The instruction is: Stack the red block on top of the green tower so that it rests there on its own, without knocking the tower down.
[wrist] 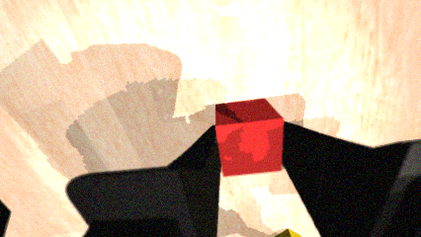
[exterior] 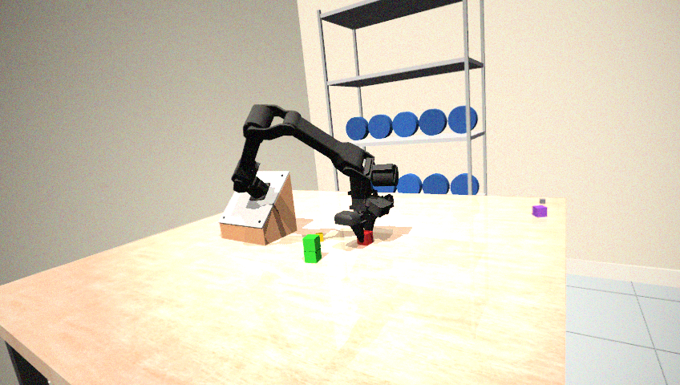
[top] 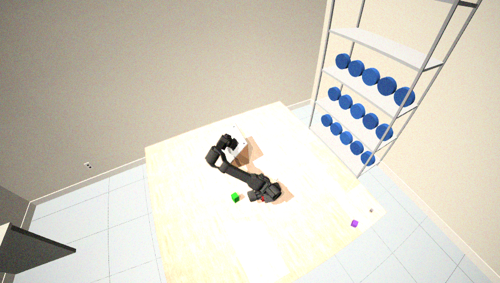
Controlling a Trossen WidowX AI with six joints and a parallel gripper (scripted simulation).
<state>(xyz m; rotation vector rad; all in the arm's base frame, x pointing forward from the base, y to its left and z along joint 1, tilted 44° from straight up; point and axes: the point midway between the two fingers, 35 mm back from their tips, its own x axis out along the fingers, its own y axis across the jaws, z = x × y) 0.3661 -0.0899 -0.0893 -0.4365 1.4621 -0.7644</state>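
Note:
The red block (wrist: pixel 249 143) (exterior: pixel 366 237) (top: pixel 262 198) sits on the wooden table (exterior: pixel 382 310) between my two dark fingers. My gripper (wrist: pixel 243 127) (exterior: pixel 363 233) (top: pixel 261 196) is shut on the red block, with a fingertip pressed against each side of it, low at the table top. The green tower (exterior: pixel 312 248) (top: pixel 234 197), two green cubes stacked, stands upright a short way to the left of the gripper and apart from it.
A tiny yellow cube (exterior: pixel 320 236) (wrist: pixel 289 233) lies between tower and gripper. The arm's wedge-shaped base (exterior: pixel 281 214) stands behind. A purple cube (exterior: pixel 540 210) (top: pixel 354 223) and a small grey cube (exterior: pixel 542 201) sit at the far right corner. A shelf (exterior: pixel 467 95) with blue discs stands beyond the table.

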